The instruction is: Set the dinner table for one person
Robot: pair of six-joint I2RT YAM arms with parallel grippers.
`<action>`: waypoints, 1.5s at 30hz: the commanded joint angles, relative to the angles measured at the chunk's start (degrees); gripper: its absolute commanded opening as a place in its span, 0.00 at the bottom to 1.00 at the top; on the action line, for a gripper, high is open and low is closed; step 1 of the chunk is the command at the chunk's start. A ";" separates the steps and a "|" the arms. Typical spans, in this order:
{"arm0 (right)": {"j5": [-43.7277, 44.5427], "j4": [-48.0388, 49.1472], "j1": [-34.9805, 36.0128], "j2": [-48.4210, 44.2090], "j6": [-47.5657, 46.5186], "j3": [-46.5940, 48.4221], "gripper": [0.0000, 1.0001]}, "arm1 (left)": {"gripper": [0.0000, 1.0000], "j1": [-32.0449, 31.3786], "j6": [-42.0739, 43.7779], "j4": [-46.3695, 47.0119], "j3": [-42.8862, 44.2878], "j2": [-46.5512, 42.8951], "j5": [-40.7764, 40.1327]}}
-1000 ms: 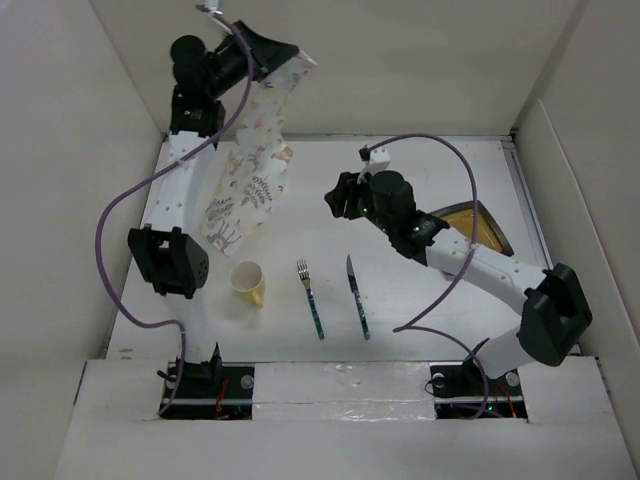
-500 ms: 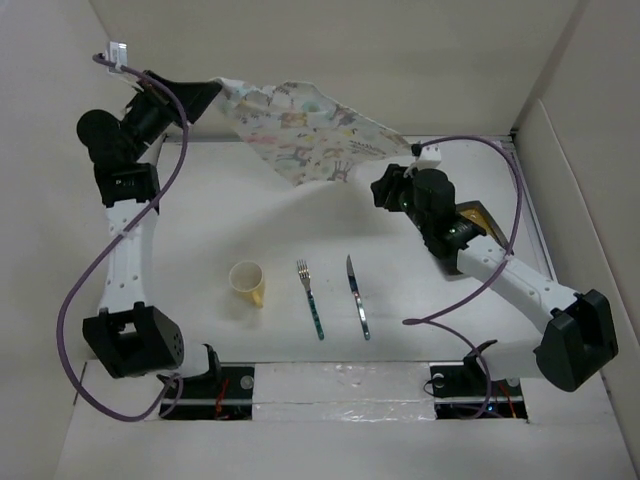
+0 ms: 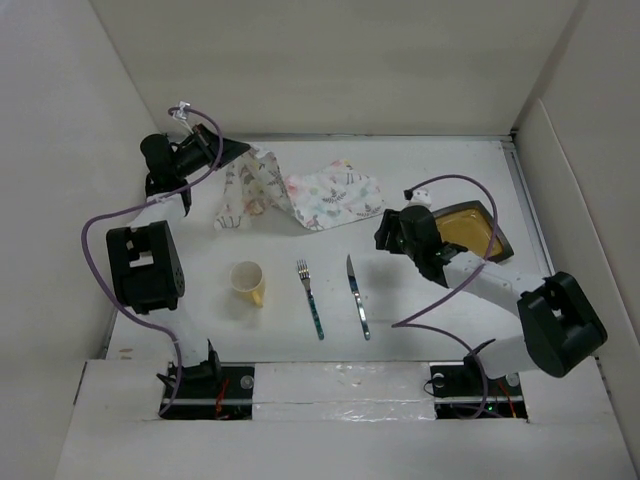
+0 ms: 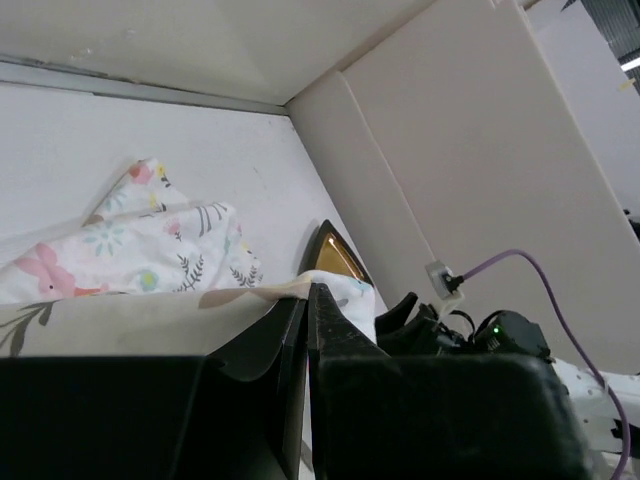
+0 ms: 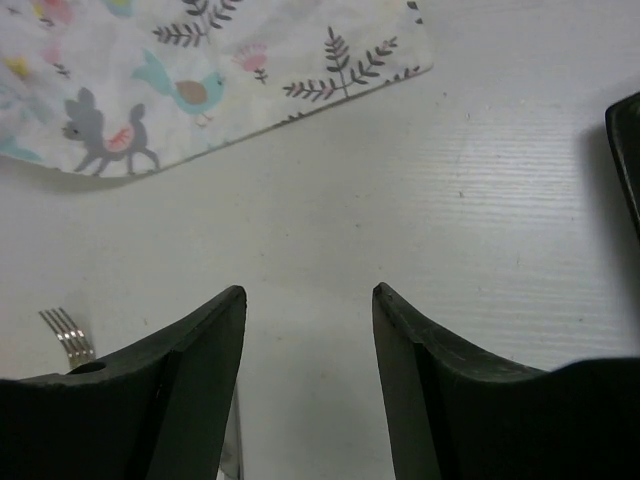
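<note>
The patterned pastel cloth [image 3: 320,196] lies partly spread on the white dinner table [image 3: 440,165], bunched toward its left end. My left gripper [image 3: 236,152] is at the back left, shut on that end of the cloth [image 4: 130,240]; in the left wrist view the jaws [image 4: 307,288] pinch a fold. My right gripper [image 3: 385,232] hovers low just near of the cloth's right corner [image 5: 200,70]. It stands open [image 5: 308,292] with bare table between its fingers. A fork [image 3: 310,298] and a knife [image 3: 357,296] lie side by side, with a yellow cup [image 3: 248,282] on their left.
A dark-rimmed plate with a yellow inside [image 3: 470,228] sits right of my right gripper, partly under that arm; its tip shows in the left wrist view [image 4: 335,258]. White walls close the table at the back and both sides. Fork tines [image 5: 65,333] show beside my right gripper's left finger.
The cloth, hanging then stretched in the air, now lies on the table. My left gripper came down with its end. My right gripper drew back toward the near side, away from the cloth.
</note>
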 commanded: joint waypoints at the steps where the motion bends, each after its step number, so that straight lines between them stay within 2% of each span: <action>1: 2.94 0.09 -1.40 4.77 1.94 3.73 0.61 | 0.00 0.35 5.25 -0.10 1.26 -7.08 2.26; 5: 1.27 -3.05 -4.39 13.57 2.46 12.93 0.62 | 0.00 0.35 15.53 -12.59 0.04 -11.91 -1.34; 10: 4.16 -9.39 -5.71 22.72 2.73 23.24 0.60 | 0.00 0.35 19.67 -17.19 -2.16 -17.10 -5.38; 19: 5.31 -25.91 -6.24 37.22 1.14 40.72 0.53 | 0.00 0.35 15.90 -11.32 -5.86 -19.04 -6.19; 25: 5.31 -28.38 -6.24 40.83 3.61 42.68 0.50 | 0.00 0.35 15.90 -10.78 -7.53 -19.21 -7.06; 27: 3.57 -28.03 -6.24 41.53 3.87 42.59 0.46 | 0.00 0.35 17.03 -11.74 -7.27 -19.04 -7.50; 31: 2.42 -26.46 -6.24 39.96 4.40 40.14 0.08 | 0.00 0.35 17.13 -12.62 -7.09 -18.25 -7.77; 33: 0.49 -23.30 -6.85 37.59 4.66 36.90 0.00 | 0.00 0.35 17.04 -12.89 -7.09 -18.24 -8.29; 38: -2.60 -13.81 -7.38 26.44 3.70 29.50 0.00 | 0.00 0.35 16.25 -12.36 -7.44 -18.68 -8.91; 40: -1.02 -13.53 -7.91 16.89 2.47 28.01 0.00 | 0.00 0.35 13.81 -9.57 -8.23 -19.12 -8.30; 41: -1.01 -13.70 -7.91 16.84 2.12 27.57 0.00 | 0.00 0.35 12.57 -8.15 -8.49 -19.30 -8.29; 42: -0.14 -13.62 -8.52 12.05 1.76 27.04 0.00 | 0.00 0.35 11.43 -6.92 -8.76 -19.47 -8.03; 45: -0.74 -12.13 -9.23 6.66 -0.78 25.37 0.00 | 0.00 0.35 9.57 -4.37 -8.50 -19.39 -8.29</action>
